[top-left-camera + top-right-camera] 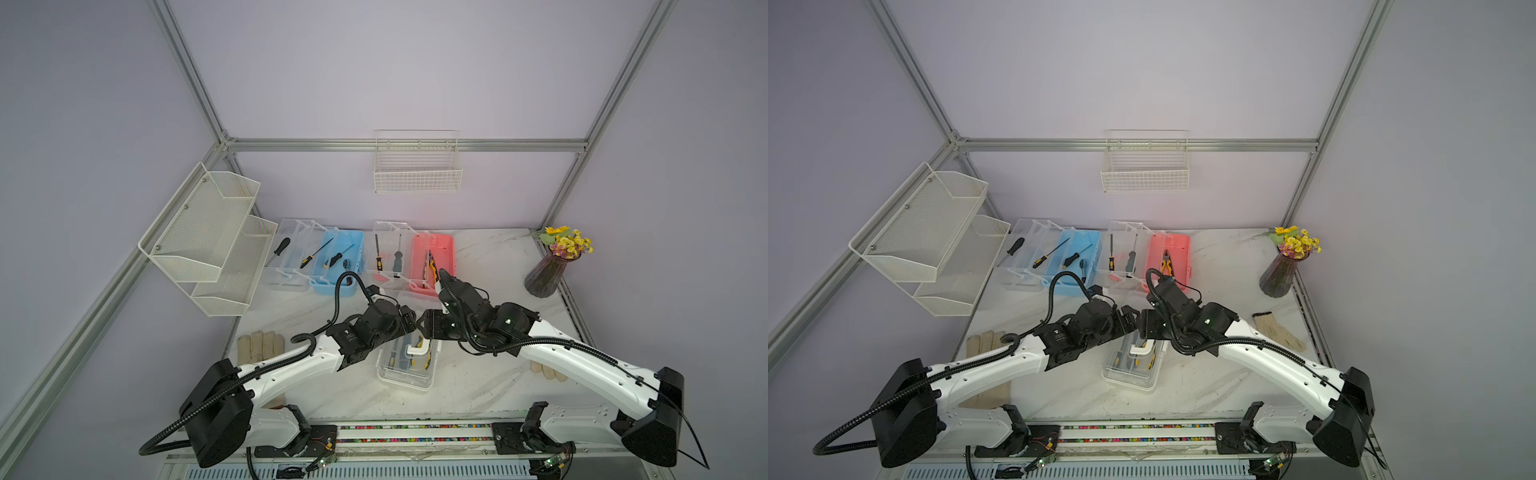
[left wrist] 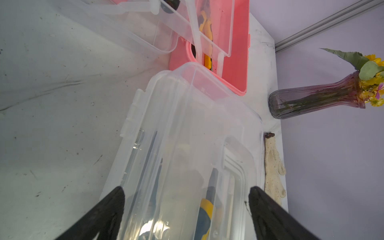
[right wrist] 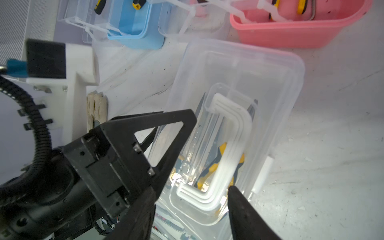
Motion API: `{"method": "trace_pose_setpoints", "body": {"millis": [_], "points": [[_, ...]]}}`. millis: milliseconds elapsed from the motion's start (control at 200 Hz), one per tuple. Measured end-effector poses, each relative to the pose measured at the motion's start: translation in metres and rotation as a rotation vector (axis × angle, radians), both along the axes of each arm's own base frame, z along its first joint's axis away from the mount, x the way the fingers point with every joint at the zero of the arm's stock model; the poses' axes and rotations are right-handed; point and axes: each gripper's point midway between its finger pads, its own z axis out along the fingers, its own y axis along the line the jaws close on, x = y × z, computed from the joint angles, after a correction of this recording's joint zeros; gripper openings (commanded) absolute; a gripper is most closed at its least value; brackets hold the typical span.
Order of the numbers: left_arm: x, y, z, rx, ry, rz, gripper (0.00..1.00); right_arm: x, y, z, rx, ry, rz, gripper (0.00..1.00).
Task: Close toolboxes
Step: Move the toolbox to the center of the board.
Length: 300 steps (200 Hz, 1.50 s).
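White toolbox (image 1: 409,368) sits front-centre on the table (image 1: 478,386), clear lid down, white handle (image 3: 239,135) on top. L gripper (image 2: 186,190) hangs over it, jaws spread wide either side of the lid, gripping nothing. R gripper (image 3: 191,195) comes in from the opposite side, jaws apart too, handle below them, not clamped. In both top views the two grippers nearly meet tip to tip above the box.

Back row: blue toolbox (image 1: 338,266) and pink toolbox (image 1: 432,257), both open, clear lids folded out to their L, screwdrivers and pliers on show.

Tabletop is white marble-look w/ grey veins, scuffed, w/ dark specks. L glove (image 1: 259,345) lies near the front-L edge, R glove (image 1: 1279,332) on the R side. Vase (image 1: 544,276) w/ yellow flowers (image 1: 567,243) stands at the back-R corner.

Walls are pale lilac, w/ alu frame rails (image 1: 374,145). Wire basket (image 1: 417,166) hangs on the back wall, mesh shelf (image 1: 208,232) on the L wall.
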Motion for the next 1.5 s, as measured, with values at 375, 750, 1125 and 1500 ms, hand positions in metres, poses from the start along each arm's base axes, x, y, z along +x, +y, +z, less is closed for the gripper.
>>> {"method": "trace_pose_setpoints", "body": {"millis": [375, 750, 1125, 1500], "points": [[0.018, 0.051, 0.064, 0.001, -0.21, 0.099, 1.0, -0.027, -0.005, -0.056, -0.24, 0.118, -0.114, 0.64], [0.029, 0.085, 0.069, 0.063, -0.227, 0.112, 1.0, 0.0, -0.01, -0.073, -0.312, 0.118, -0.213, 0.5], [0.035, 0.084, 0.054, 0.084, -0.189, 0.071, 1.0, 0.031, -0.046, -0.072, -0.283, 0.122, -0.274, 0.31], [0.04, 0.074, 0.045, 0.102, -0.163, 0.024, 1.0, 0.052, -0.154, -0.072, -0.355, 0.154, -0.377, 0.22]]}}
